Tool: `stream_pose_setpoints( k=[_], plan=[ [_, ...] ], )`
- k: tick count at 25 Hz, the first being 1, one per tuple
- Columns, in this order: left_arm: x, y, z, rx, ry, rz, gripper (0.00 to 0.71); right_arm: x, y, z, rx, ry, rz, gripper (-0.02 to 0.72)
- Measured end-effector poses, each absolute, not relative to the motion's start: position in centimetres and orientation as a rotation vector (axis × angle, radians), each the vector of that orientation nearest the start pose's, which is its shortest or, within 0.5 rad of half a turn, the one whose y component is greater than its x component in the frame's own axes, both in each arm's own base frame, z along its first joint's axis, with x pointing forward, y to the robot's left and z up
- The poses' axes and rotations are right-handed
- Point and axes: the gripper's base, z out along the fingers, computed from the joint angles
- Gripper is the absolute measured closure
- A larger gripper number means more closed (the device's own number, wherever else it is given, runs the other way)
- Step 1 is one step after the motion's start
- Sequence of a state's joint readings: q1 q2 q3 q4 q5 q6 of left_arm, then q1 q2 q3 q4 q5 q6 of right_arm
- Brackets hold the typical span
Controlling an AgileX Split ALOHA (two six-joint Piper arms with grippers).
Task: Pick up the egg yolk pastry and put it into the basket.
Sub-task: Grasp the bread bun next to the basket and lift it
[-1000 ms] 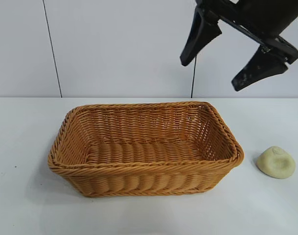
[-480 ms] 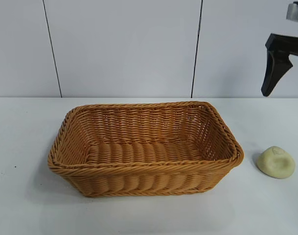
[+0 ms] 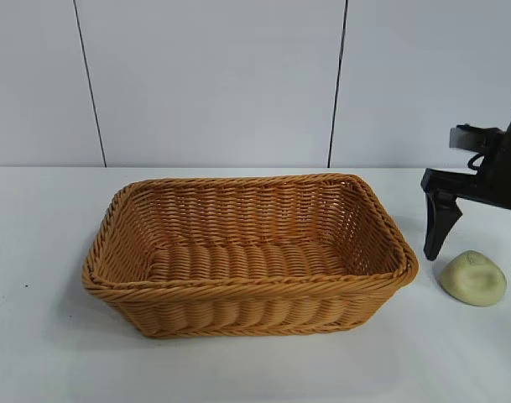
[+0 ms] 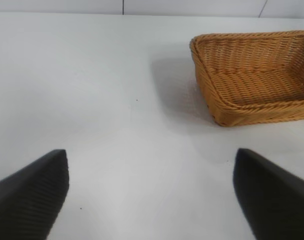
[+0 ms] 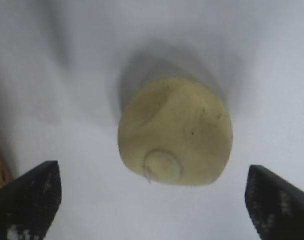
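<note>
The egg yolk pastry (image 3: pixel 473 278), a small pale yellow dome, lies on the white table just right of the basket (image 3: pixel 238 290). The basket is a large orange-brown wicker one with nothing in it. My right gripper (image 3: pixel 477 262) hangs low over the pastry, open wide. One black finger (image 3: pixel 440 220) stands between the basket and the pastry, and the other is cut off at the picture's edge. In the right wrist view the pastry (image 5: pixel 175 131) sits ahead of the open right gripper (image 5: pixel 152 167), touching neither finger. My left gripper (image 4: pixel 152 155) is open over bare table, with the basket (image 4: pixel 206 95) farther off.
The white table (image 3: pixel 37 218) runs back to a pale panelled wall (image 3: pixel 213 84). The basket's right rim is close to the right gripper's inner finger. Bare table lies left of the basket and in front of it.
The right gripper has swung from high above the basket's right end out to the right and down, until its open fingers straddle the pastry. Basket and pastry have not moved.
</note>
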State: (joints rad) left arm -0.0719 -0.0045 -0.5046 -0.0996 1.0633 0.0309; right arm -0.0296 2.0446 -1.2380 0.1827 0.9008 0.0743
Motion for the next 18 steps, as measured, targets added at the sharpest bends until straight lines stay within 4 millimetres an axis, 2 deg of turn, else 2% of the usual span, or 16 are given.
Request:
stream_pose_setpoints(
  k=[3, 5, 14, 18],
  plan=[
    [-0.70, -0.74, 27.86, 0.110, 2.034, -0.145, 0.050, 36.37, 0.21, 11.05, 0.367, 3.174, 0.219, 0.010],
    [-0.70, -0.74, 27.86, 0.110, 2.034, -0.145, 0.050, 36.47, 0.19, 11.07, 0.368, 3.164, 0.218, 0.043],
    [-0.70, -0.74, 27.86, 0.110, 2.034, -0.145, 0.050, 36.43, 0.17, 11.07, 0.368, 3.168, 0.214, 0.435],
    [-0.70, -0.74, 27.86, 0.110, 2.034, -0.145, 0.050, 36.30, 0.20, 11.13, 0.368, 3.187, 0.216, 0.499]
  ],
)
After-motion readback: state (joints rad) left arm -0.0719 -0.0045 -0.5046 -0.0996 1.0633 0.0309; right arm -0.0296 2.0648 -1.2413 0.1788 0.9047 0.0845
